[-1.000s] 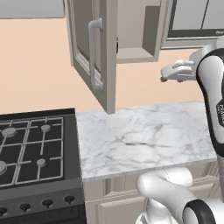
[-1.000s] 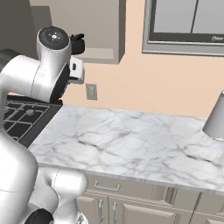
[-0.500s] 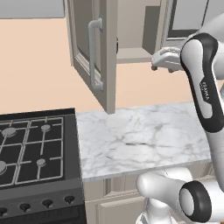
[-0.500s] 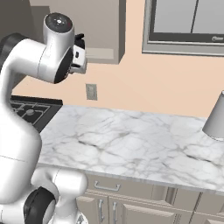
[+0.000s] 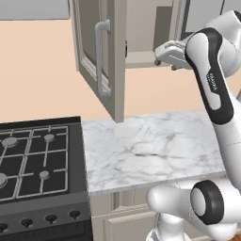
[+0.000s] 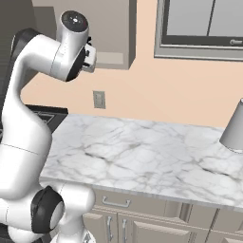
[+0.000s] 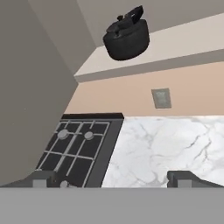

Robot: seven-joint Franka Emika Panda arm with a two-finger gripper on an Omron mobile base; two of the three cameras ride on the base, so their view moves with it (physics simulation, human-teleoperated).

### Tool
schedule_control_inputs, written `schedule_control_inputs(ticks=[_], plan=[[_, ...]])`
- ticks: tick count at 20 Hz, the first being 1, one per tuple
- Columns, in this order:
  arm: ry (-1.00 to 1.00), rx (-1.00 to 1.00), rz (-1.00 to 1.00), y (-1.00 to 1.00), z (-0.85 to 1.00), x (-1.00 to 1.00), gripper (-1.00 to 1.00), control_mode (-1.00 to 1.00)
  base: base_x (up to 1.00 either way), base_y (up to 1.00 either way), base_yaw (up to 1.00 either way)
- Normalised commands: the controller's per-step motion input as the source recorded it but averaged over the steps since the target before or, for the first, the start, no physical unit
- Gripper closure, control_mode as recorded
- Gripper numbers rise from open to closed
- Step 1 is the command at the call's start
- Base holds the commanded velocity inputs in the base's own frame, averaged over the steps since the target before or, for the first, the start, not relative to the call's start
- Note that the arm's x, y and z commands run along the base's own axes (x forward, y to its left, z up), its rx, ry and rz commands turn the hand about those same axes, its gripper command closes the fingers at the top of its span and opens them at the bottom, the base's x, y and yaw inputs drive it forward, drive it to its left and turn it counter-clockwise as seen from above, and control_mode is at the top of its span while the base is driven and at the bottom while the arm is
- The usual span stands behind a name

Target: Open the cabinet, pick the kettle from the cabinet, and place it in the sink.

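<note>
The cabinet (image 5: 141, 28) stands with its door (image 5: 94, 61) swung open to the left, bar handle (image 5: 100, 56) facing out. On its bottom shelf (image 7: 183, 41) sits the kettle (image 7: 127, 39), small, round and black, upright with its arched handle up. My gripper (image 5: 160, 55) hovers at the front edge of that shelf, right of the door. In the hand view the gripper (image 7: 116, 178) is open, nothing between its fingertips (image 7: 187, 178), and the kettle lies ahead and above them, apart. The sink is out of view.
A black gas stove (image 5: 33, 160) lies left of the marble counter (image 5: 150, 146). A wall outlet (image 6: 98, 99) sits under the cabinet. A framed window is set in the wall to the right, and a grey cone-shaped object (image 6: 234, 127) stands at the counter's far right.
The hand has risen and swung left, from beside the cabinet's lower right to the front of its bottom shelf. The door stays open and the gripper stays open.
</note>
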Motion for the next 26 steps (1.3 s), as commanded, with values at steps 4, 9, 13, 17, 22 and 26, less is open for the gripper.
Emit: schedule_control_inputs(ticks=[4,9,13,17,22,26], plan=[[-0.05,0.05,0.0,0.22,0.1,0.49,-1.0,-1.0,0.0,0.0,0.0],[-0.11,0.02,0.0,0.21,0.06,0.49,-1.0,-1.0,0.0,0.0,0.0],[-0.16,0.0,0.0,0.19,0.03,0.45,-1.0,-1.0,0.0,0.0,0.0],[-0.12,0.0,-0.05,0.07,0.0,0.49,-1.0,-1.0,0.0,0.0,0.0],[-0.04,0.0,-0.09,0.09,0.02,0.47,-1.0,-1.0,0.0,0.0,0.0],[0.0,0.0,-0.13,0.15,0.07,0.47,-1.0,-1.0,0.0,0.0,0.0]])
